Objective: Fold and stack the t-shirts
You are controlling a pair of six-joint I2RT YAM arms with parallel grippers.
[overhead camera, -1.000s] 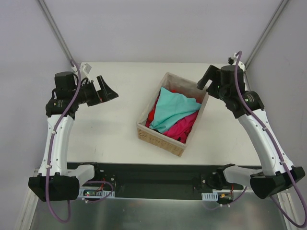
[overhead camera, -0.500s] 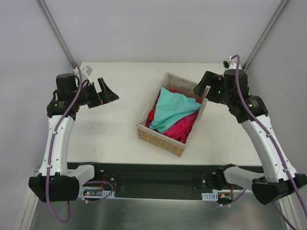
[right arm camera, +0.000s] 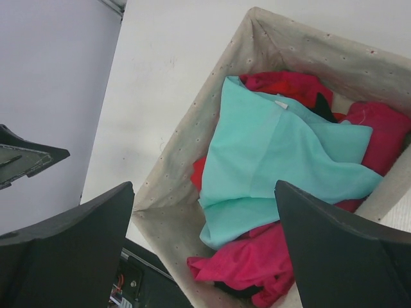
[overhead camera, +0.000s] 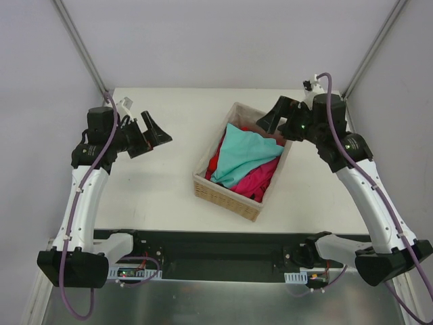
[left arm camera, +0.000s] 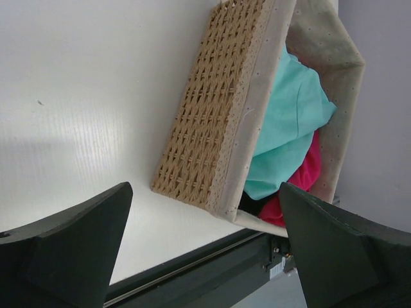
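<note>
Three t-shirts lie crumpled in the wicker basket [overhead camera: 226, 196]. The light teal one [overhead camera: 243, 154] is on top, the crimson-magenta one [overhead camera: 260, 179] spills toward the near right, and a red one [overhead camera: 215, 161] peeks out at the left. My right gripper [overhead camera: 270, 118] hovers open above the basket's far right corner, over the teal t-shirt [right arm camera: 276, 160], the magenta t-shirt [right arm camera: 250, 263] and the red t-shirt [right arm camera: 286, 83]. My left gripper [overhead camera: 157, 130] hangs open over the table left of the basket, with the basket [left arm camera: 205, 128] in its view and nothing between its fingers.
The basket has a cloth lining [right arm camera: 173, 199] and stands at an angle right of the table's middle. White table [overhead camera: 149, 183] spreads to its left. A black rail [overhead camera: 216, 247] runs along the near edge, and grey walls close in on both sides.
My right gripper has swung left from beside the basket to above its far right corner. My left gripper has shifted slightly right. The t-shirts have not moved.
</note>
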